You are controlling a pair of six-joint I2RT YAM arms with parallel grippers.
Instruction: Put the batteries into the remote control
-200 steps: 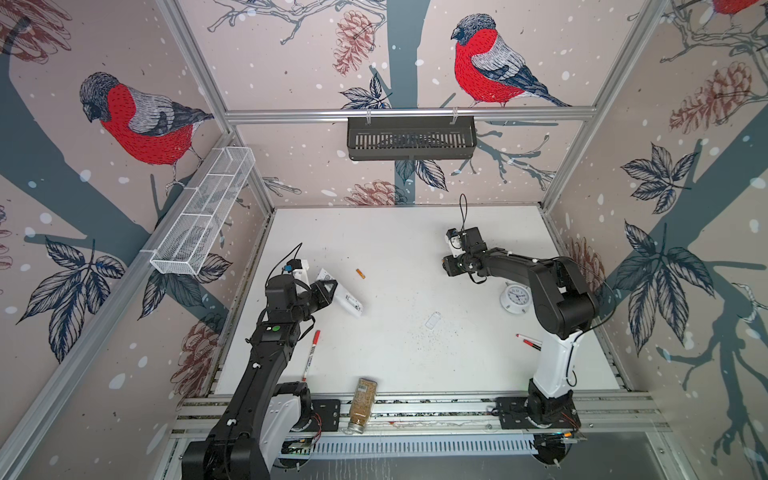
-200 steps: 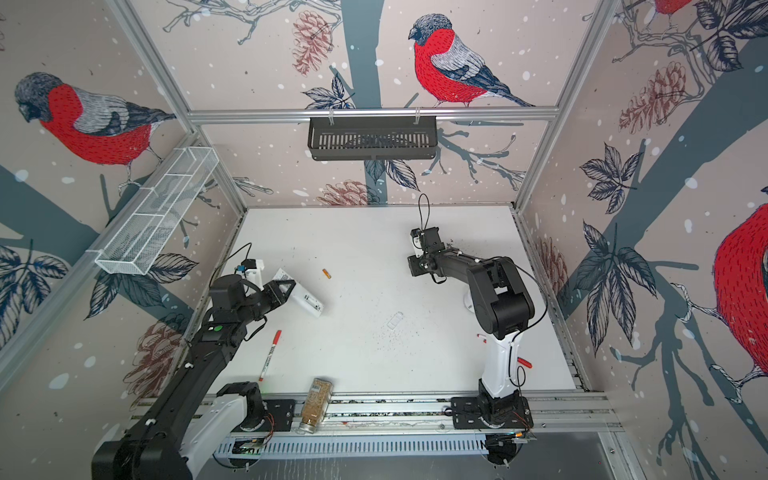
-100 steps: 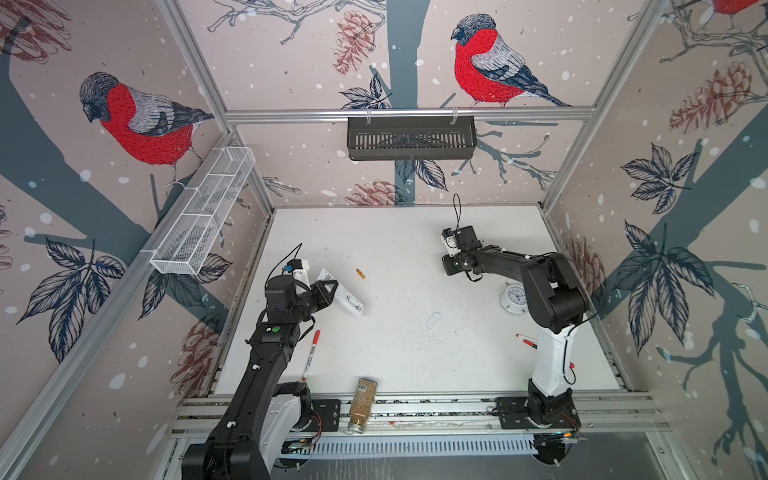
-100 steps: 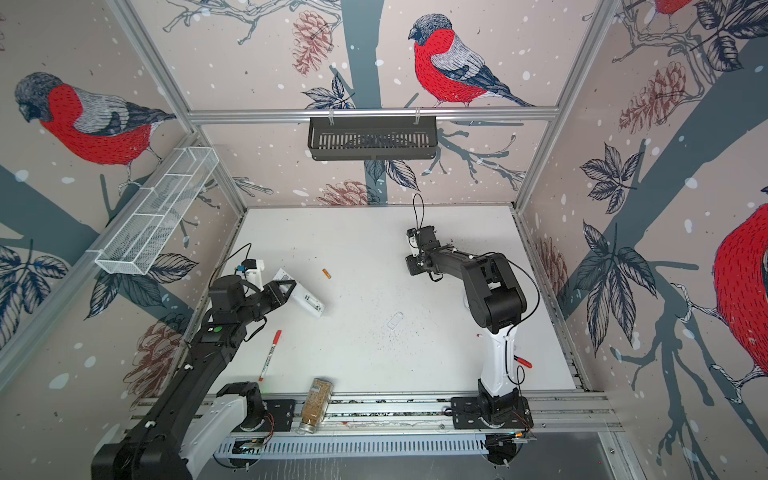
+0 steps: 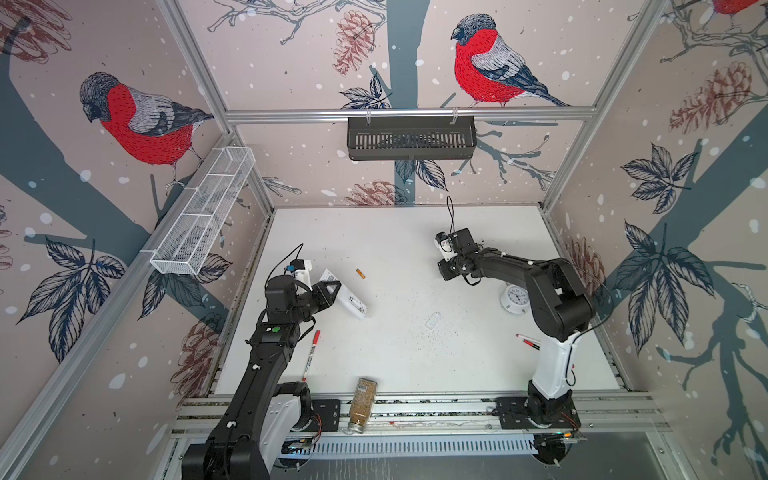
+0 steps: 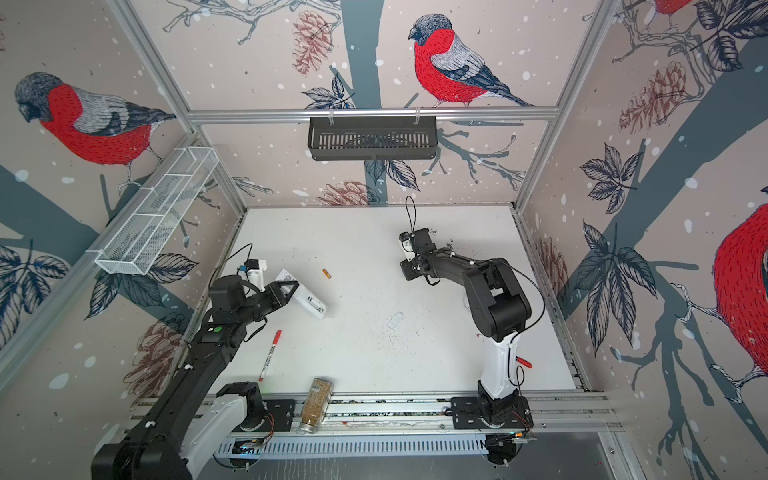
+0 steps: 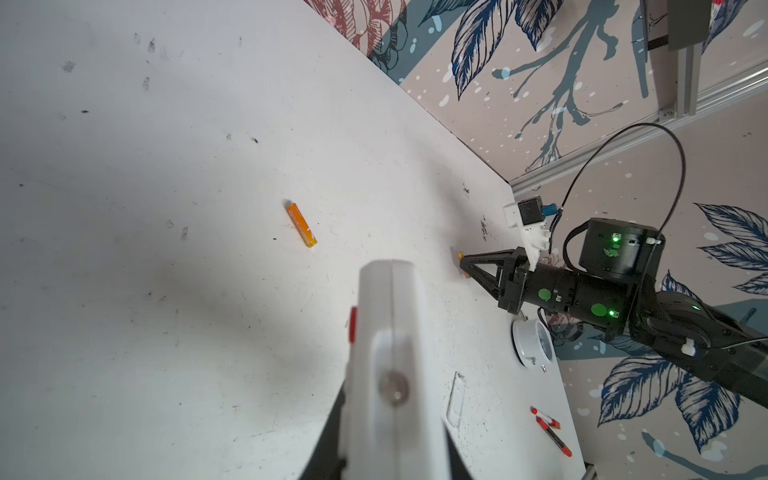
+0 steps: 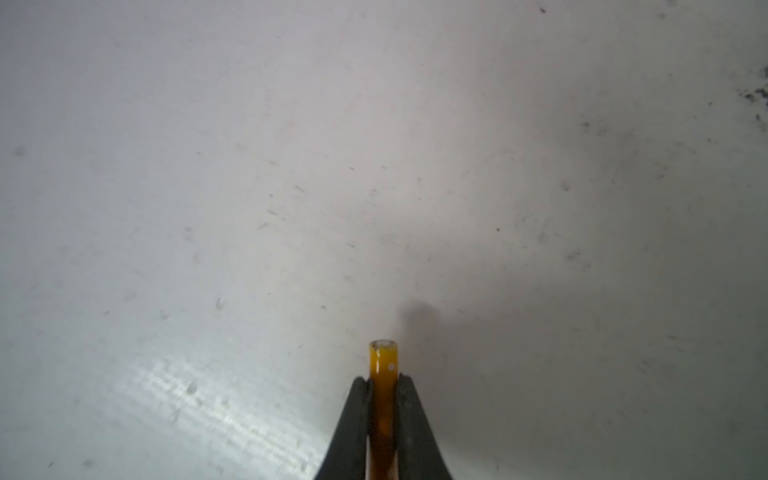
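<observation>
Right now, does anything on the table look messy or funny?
Yes. A jar of brown grains lies on its side, hanging over the table's front edge onto the rail, and dark specks are scattered mid-table, like a spill.

Open through the middle of the table [image 5: 399, 365], crowded at the edges.
Bare across the centre but for a loose battery [image 5: 360, 273] near the remote [image 5: 351, 300] and a flat clear cover [image 5: 432, 320]. Hemmed on the left by the remote in the left gripper [image 5: 333, 286] and a pen [image 5: 311, 353]; on the right by the clock [image 5: 514, 298], pens [image 5: 528, 341] and right arm [image 5: 498, 264]; at the front by a jar [image 5: 363, 404] lying down.
</observation>
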